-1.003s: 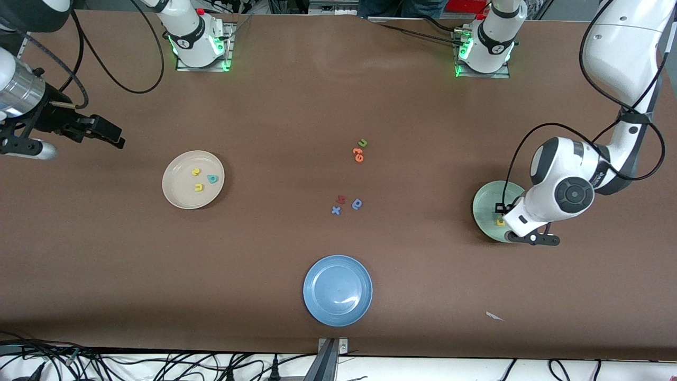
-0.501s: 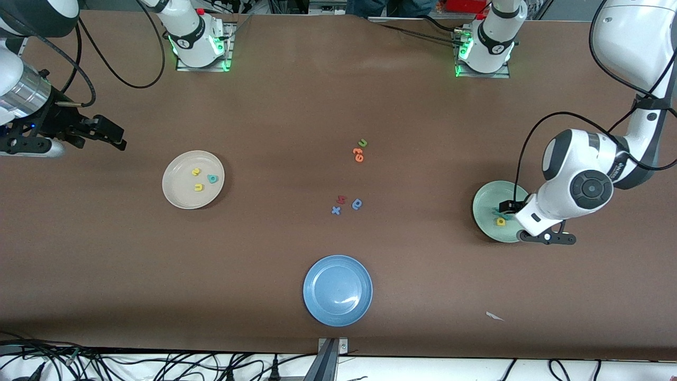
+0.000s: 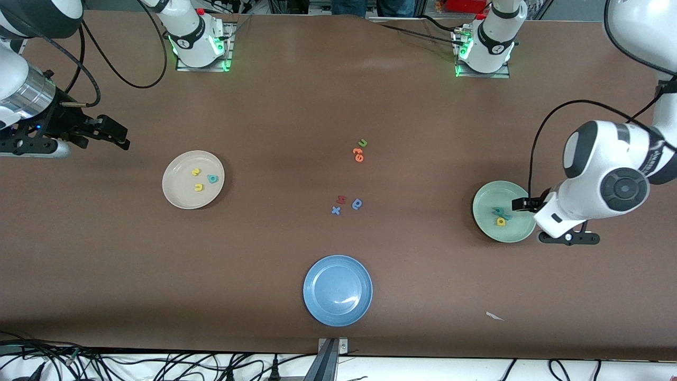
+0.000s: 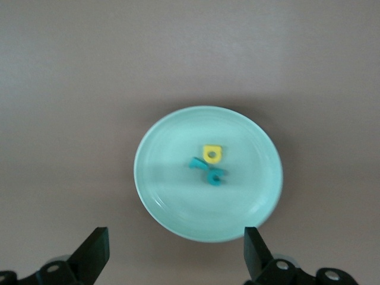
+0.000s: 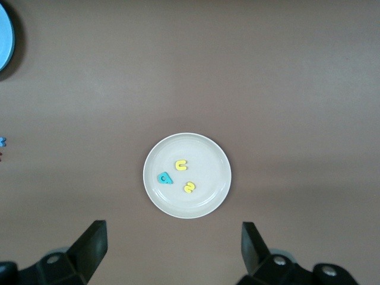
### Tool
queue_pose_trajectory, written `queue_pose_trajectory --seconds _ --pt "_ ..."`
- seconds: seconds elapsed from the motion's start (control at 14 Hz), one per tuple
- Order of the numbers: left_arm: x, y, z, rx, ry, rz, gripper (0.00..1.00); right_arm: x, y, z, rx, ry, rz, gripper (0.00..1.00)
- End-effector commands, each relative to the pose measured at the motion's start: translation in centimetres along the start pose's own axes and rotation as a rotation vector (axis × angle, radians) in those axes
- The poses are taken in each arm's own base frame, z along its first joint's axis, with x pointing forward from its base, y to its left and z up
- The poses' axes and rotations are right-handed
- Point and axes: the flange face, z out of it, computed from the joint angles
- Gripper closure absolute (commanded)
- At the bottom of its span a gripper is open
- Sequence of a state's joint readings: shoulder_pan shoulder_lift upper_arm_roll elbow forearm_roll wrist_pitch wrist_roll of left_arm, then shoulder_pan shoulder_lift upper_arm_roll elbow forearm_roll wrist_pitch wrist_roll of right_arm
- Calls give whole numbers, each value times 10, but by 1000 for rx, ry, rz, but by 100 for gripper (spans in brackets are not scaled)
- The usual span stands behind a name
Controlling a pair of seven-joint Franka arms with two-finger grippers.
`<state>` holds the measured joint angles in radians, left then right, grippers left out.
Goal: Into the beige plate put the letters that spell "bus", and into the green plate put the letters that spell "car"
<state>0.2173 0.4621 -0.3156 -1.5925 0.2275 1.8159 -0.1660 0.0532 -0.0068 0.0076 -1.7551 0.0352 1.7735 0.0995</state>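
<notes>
The beige plate (image 3: 174, 197) holds a yellow "s" (image 3: 195, 171), a yellow "u" (image 3: 198, 187) and a teal "b" (image 3: 212, 179). In the green plate (image 3: 482, 200) lie a yellow "a" (image 3: 500, 221) and two teal letters (image 3: 501, 213) close together. My left gripper (image 3: 521, 204) hangs open over that plate's rim toward the left arm's end, nothing between its fingers. The left wrist view shows the left gripper (image 4: 175, 243), the plate (image 4: 155, 202), the "a" (image 4: 212, 154), the "r" (image 4: 195, 162) and the "c" (image 4: 217, 176). My right gripper (image 3: 115, 134) hovers open over bare table beside the beige plate (image 5: 155, 196).
A blue plate (image 3: 317, 312) sits nearer the front camera, mid-table. Loose letters lie in the middle: a green "u" (image 3: 363, 143), two orange ones (image 3: 358, 154), a red one (image 3: 341, 199), a darker blue one (image 3: 357, 203) and a blue "x" (image 3: 336, 210). A white scrap (image 3: 494, 316) lies near the front edge.
My left gripper opened over the green plate, left a teal letter there beside the others, and drew back toward the left arm's end. The right gripper shifted only slightly.
</notes>
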Motion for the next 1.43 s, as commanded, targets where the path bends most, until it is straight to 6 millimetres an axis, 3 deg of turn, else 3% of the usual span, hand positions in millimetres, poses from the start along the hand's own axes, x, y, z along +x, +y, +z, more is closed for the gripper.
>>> queue_pose_trajectory --seconds 0.0,0.14,0.36,0.79,1.36 --pt "-37 2 -57 -32 -17 11 0 -2 -8 -8 -14 6 -28 0" --pt "-58 -12 -91 -97 -11 8 0 -3 -3 -9 -14 -1 -20 0" --pt "-86 -18 -134 -91 30 20 0 -2 -3 -7 -15 -4 -28 0" --pt "-117 -21 -188 -82 54 20 0 -2 -2 -7 -15 -4 -27 0" --pt "-121 -33 -190 -95 46 11 0 -2 1 -7 -32 -2 -28 0"
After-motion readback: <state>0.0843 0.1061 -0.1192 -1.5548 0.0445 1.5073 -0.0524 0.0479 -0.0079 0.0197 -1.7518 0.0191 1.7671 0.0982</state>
